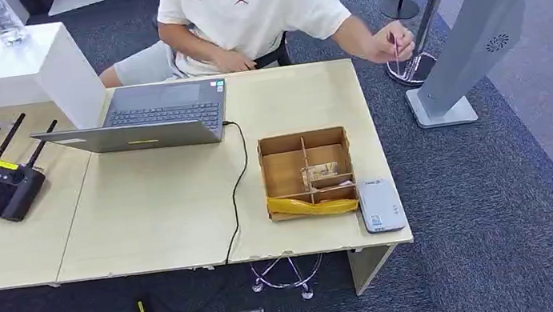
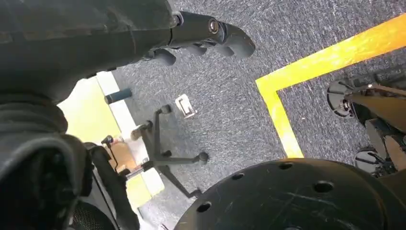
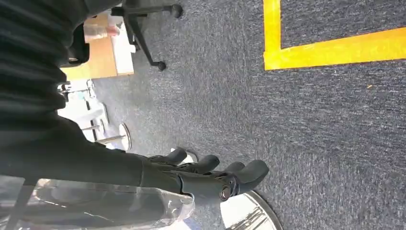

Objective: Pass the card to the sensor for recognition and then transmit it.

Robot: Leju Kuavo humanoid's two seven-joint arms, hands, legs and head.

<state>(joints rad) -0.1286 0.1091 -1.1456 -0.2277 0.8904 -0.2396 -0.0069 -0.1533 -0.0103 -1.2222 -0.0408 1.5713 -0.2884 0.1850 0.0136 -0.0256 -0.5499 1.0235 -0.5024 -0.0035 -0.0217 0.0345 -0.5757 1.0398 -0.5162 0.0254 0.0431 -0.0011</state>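
Cardboard forms the divided box point(image 1: 307, 170) near the right end of the pale wooden table point(image 1: 159, 212); a card point(image 1: 320, 172) lies in its middle compartment, and a yellow strip point(image 1: 312, 206) runs along its near wall. Just beside the box, at the table's near right corner, lies the grey sensor point(image 1: 380, 204), flat on the tabletop. Behind these, an open laptop point(image 1: 147, 116) faces a seated person point(image 1: 239, 16), whose outstretched hand point(image 1: 394, 42) pinches a thin object past the table's far right corner. A black controller point(image 1: 1, 186) with two antennas rests at the left.

My left hand point(image 2: 201, 36) hangs over grey carpet point(image 2: 225, 105), fingers loosely extended and apart, holding nothing. My right hand point(image 3: 210, 175) likewise hangs above the carpet beside yellow floor tape point(image 3: 330, 50), fingers straight and slightly spread, with nothing between them. Both hands are well apart from the card.
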